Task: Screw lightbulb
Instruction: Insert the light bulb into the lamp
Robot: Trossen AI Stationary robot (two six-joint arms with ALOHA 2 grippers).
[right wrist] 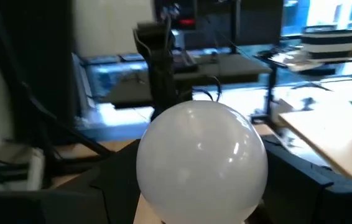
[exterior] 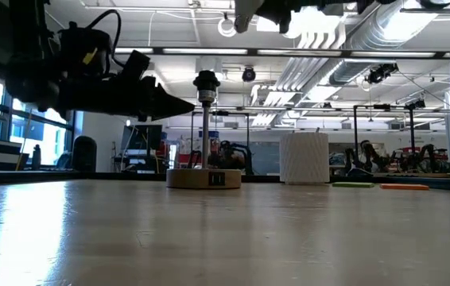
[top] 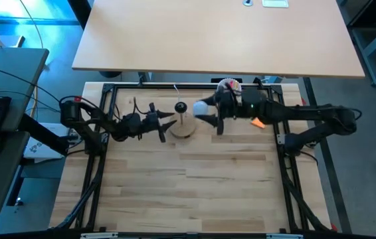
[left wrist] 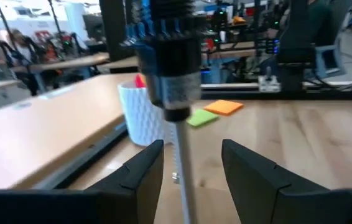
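Observation:
The white lightbulb (top: 201, 106) sits in my right gripper (top: 206, 111), high above the table and just right of the lamp stand; its screw base is hidden. The stand is a wooden disc (top: 184, 129) with a thin upright pole (exterior: 207, 135) that carries a black socket (top: 181, 107) on top. My left gripper (top: 164, 126) is open at the stand's left. Its fingers (left wrist: 142, 177) stop just short of the pole (left wrist: 185, 180), below the socket (left wrist: 170, 56), and do not touch it. My right gripper pinches the bulb's round white globe (right wrist: 202, 163) between its two fingers (right wrist: 111, 186), one on each side. The fingers come about level from the table's right. The bulb is lifted clear of the table and stand.
A white ribbed cup (exterior: 303, 157) with pink contents stands at the far edge behind the stand; it also shows in the left wrist view (left wrist: 140, 112). Orange (left wrist: 223, 107) and green (left wrist: 202, 117) notes lie to its right. The near half of the wooden table (top: 188, 192) is bare.

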